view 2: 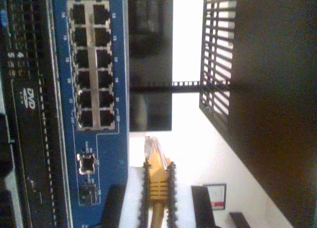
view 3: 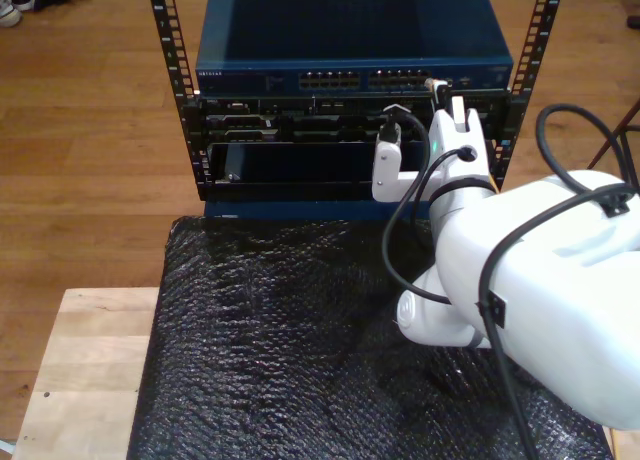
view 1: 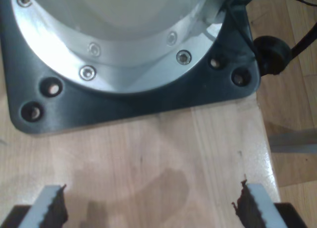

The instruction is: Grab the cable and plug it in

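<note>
The yellow-orange cable (view 2: 157, 181) is pinched between the toothed fingers (view 2: 172, 188) of my second gripper (view 2: 158, 176), which is shut on it. Its clear plug (view 2: 151, 147) sticks out past the fingertips, apart from the blue switch (view 2: 91, 64) and beside its lower small ports. In the exterior view my second gripper (view 3: 441, 90) holds the plug (view 3: 436, 83) close in front of the switch (view 3: 355, 78), at the ports toward the exterior view's right. My first gripper (view 1: 148, 208) is open over bare wood, with nothing between its fingers.
The switch sits in a black rack (view 3: 168, 70) above dark equipment (view 3: 290, 165). A black bubble-wrap mat (view 3: 280, 340) covers the table before it, and a thick black arm cable (view 3: 400, 230) loops there. An arm's silver base on a black plate (view 1: 148, 96) is near my first gripper.
</note>
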Motion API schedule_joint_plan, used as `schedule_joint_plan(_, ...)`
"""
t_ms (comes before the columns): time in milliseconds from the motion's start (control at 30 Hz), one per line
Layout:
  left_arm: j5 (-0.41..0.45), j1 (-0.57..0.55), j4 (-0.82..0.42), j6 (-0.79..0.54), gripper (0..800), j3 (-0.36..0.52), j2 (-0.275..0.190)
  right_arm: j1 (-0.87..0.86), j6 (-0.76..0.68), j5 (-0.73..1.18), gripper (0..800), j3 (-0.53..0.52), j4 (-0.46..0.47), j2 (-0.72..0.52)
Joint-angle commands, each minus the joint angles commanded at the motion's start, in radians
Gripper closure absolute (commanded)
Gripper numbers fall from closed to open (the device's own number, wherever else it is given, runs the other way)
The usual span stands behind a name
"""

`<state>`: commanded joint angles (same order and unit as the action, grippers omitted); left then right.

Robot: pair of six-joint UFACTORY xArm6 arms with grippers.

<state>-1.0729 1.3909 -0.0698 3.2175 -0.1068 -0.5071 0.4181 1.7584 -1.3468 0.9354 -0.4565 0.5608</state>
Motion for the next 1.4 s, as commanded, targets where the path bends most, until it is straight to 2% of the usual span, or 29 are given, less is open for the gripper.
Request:
schedule_joint_plan(500,0.000,0.000,0.000,0.000,0,0.000,0.000,0.031,0.071,0.002,800,0.137,-0.147,0.080)
schedule_joint_plan(767,0.000,0.000,0.000,0.000,0,0.000,0.000,0.048,0.083,0.005,800,0.152,-0.170,0.100)
schedule_joint_plan(1400,0.000,0.000,0.000,0.000,0,0.000,0.000,0.071,0.091,0.015,800,0.284,-0.222,0.189)
